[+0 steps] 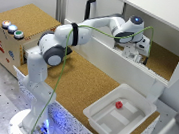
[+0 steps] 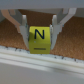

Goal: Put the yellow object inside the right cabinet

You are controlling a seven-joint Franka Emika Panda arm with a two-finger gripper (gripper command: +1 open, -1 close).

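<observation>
in the exterior view, the white robot arm (image 1: 77,33) reaches from the lower left of the frame up to the upper right. its gripper (image 1: 134,54) is down inside the right cabinet (image 1: 162,60), the big white box with a brown floor. the yellow block is too small to see in this view. a white tray (image 1: 101,124) sits on the brown table (image 1: 78,86) at the lower right, with a small red piece (image 1: 119,105) in it. a brown box (image 1: 11,43) with coloured buttons (image 1: 12,29) sits at the upper left. a green cable (image 1: 64,65) hangs along the arm.

in the wrist view, the yellow block (image 2: 39,40) fills the middle of the frame. the two fingers (image 2: 22,30) press on its two sides, so the gripper (image 2: 39,34) is clamped on it. the block looks about as wide as it is tall, so it has no clear long side. it sits straight, not tipped. the face toward the camera shows a black letter n, upright, with a short black line under it. the brown cabinet floor shows behind it. i cannot tell if the block touches the floor.
</observation>
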